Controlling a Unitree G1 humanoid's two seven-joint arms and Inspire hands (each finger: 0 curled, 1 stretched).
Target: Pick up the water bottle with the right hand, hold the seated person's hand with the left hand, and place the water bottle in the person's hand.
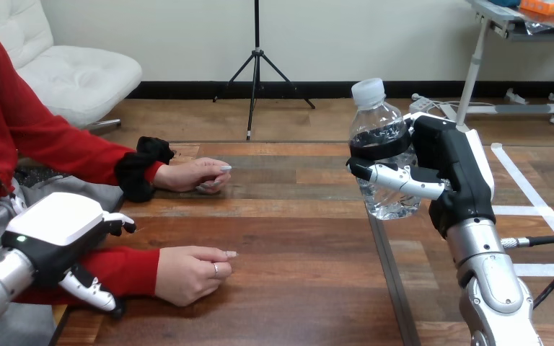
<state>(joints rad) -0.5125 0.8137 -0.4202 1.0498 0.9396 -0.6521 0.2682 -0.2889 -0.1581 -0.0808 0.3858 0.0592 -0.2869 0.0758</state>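
Clear plastic, the water bottle (pixel 376 115) stands upright in my right hand (pixel 451 162), fingers wrapped round its middle, above the table (pixel 296 238) at three o'clock. My left hand (pixel 61 231) is over the person's sleeve (pixel 126 270) at eight o'clock; whether it grips, I cannot tell. The person's nearer hand (pixel 191 272) lies knuckles up, so the bottle could slide off it if set there

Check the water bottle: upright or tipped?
Upright: the water bottle stands cap up, clear of the table, with the right hand curled round it.
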